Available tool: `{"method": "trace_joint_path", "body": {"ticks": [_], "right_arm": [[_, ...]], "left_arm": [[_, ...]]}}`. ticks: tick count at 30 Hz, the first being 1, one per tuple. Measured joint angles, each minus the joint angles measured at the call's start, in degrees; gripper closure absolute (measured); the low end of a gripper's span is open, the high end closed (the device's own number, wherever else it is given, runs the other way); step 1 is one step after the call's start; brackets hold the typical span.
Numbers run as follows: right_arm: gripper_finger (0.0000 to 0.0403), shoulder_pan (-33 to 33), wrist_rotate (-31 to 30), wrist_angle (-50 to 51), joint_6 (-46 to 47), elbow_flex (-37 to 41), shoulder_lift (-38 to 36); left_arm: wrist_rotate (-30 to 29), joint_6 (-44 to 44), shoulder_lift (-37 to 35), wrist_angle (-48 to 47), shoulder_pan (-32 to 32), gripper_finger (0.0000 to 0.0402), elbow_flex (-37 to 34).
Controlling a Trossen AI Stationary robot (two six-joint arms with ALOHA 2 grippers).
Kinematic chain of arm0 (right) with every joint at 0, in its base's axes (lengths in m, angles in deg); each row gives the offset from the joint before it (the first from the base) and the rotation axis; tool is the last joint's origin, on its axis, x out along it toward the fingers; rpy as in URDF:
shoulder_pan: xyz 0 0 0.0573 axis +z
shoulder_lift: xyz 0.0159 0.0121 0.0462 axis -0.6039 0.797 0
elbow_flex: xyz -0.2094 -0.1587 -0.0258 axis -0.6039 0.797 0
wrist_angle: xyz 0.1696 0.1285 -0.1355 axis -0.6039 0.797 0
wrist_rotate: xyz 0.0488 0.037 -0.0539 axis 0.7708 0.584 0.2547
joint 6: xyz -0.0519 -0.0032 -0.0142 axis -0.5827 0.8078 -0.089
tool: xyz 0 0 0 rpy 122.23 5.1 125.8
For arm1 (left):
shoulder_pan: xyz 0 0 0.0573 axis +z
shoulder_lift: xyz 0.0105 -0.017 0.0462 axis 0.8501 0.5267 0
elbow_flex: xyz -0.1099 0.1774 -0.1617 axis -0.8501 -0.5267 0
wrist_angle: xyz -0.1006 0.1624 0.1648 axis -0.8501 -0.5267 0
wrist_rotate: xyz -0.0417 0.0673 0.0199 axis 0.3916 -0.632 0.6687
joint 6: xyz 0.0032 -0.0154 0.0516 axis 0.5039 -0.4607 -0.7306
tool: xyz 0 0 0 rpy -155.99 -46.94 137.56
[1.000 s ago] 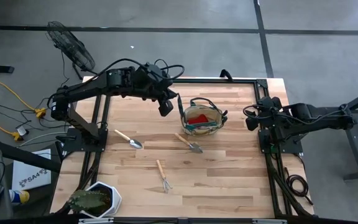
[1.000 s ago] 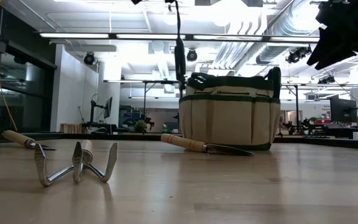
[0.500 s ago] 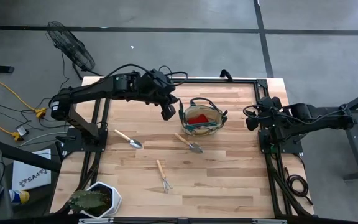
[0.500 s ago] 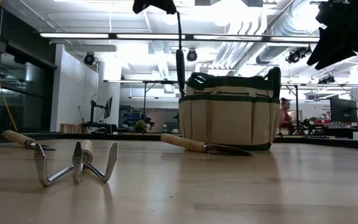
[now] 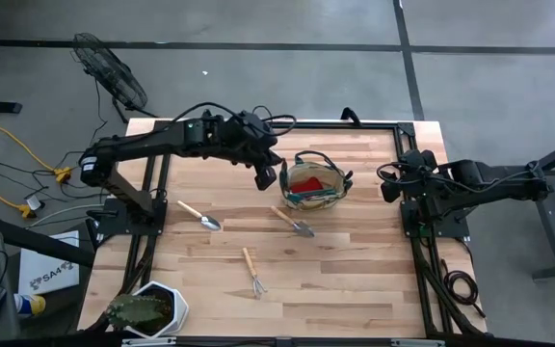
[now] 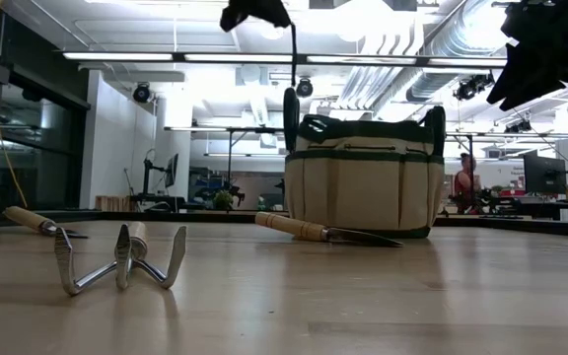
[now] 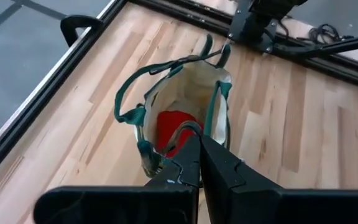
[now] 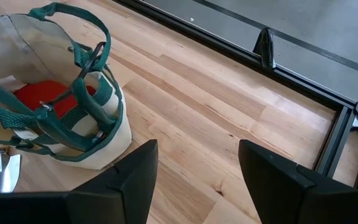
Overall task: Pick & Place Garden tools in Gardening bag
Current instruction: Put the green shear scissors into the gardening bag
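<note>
Three tools on the boards, left gripper at the bag's rim

At the table's left near corner stands a plant in a white hexagonal pot. Next, a wooden-handled trowel lies on the boards, with the pronged rake nearer the front edge and a second trowel lying just in front of the gardening bag. The bag sits upright toward the back centre, its mouth open and a red lump inside; the strap handles arch over the opening. The left gripper hangs just beside the bag's left rim, fingers pressed together on a thin dark strap-like thing hanging alongside the bag; what it is cannot be told. Far right, the right gripper waits at the table's edge, fingers spread and empty.
</note>
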Motion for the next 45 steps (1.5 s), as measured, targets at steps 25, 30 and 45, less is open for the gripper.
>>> {"method": "trace_joint_path", "body": {"ticks": [25,30,45], "right_arm": [[0.0188,0.01,-0.01,0.00,0.00,0.01,0.01],[0.0188,-0.01,-0.01,0.00,0.00,0.01,0.01],[0.0188,0.01,0.00,0.00,0.00,0.01,0.00]], "left_arm": [[-3.56,2.18,4.61,1.21,0.02,0.0402,0.01],[-0.72,2.38,5.25,0.95,-0.05,0.0402,0.04],[-2.53,1.89,6.05,-3.01,0.00,0.0402,-0.02]]}}
